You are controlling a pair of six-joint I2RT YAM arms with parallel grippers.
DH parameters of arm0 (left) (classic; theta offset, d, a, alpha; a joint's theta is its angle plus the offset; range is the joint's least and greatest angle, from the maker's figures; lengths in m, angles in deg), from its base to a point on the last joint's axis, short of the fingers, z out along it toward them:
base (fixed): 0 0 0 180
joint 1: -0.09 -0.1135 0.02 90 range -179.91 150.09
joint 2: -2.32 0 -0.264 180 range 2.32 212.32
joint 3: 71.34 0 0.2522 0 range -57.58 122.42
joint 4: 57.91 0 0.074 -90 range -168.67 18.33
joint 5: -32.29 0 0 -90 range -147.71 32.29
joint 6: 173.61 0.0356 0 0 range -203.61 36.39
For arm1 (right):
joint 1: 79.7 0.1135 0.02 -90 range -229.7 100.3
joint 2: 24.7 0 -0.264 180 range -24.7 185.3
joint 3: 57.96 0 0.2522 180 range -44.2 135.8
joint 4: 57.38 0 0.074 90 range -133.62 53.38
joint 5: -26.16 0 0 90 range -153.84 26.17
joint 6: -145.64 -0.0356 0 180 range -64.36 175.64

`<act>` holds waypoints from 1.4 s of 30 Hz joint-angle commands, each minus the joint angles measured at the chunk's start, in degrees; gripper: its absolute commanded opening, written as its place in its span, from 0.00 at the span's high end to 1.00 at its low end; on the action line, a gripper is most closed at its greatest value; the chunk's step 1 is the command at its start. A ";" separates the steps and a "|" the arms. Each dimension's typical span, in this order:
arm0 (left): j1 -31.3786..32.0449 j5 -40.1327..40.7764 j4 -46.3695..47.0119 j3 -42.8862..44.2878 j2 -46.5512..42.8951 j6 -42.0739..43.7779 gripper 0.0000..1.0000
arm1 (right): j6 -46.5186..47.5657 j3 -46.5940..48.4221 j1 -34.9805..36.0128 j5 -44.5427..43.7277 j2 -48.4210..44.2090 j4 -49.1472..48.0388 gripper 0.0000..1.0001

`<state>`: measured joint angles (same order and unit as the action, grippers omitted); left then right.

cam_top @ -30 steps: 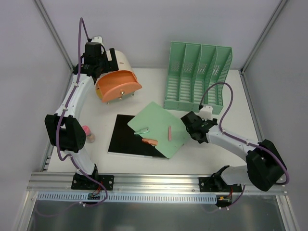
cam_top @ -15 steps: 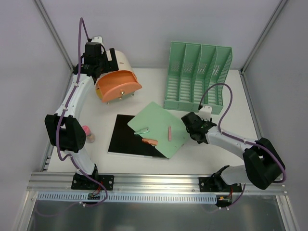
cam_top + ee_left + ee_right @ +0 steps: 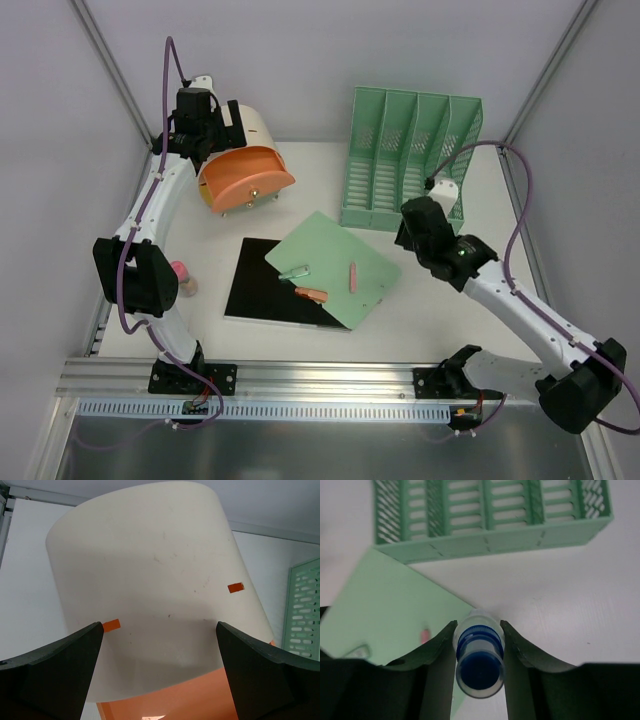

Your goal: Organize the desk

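Right wrist: hand (image 3: 477,626) around blue-capped bottle (image 3: 480,657)

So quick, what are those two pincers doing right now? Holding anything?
Left pincer: open, nothing between its fingers.
Right pincer: closed on a blue-capped tube.

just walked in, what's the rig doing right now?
Two arms are tidying the desk. The right gripper is shut on a small blue-capped tube, apparently clear of the desk, near the corner of the green sheet and in front of the file sorter. The left gripper has its jaws wide above the cream container at the back left; it grips nothing. A few small items lie on the green sheet.
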<state>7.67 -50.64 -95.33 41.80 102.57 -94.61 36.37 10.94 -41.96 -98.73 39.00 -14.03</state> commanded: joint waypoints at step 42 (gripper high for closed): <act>0.60 -0.39 -2.09 -0.67 -0.67 0.63 0.01 | -11.50 75.74 7.00 45.97 61.01 -19.56 0.95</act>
<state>7.67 -50.79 -95.35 41.80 102.57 -94.68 25.16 84.16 -35.17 -54.34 100.66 -30.91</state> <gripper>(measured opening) 0.989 0.398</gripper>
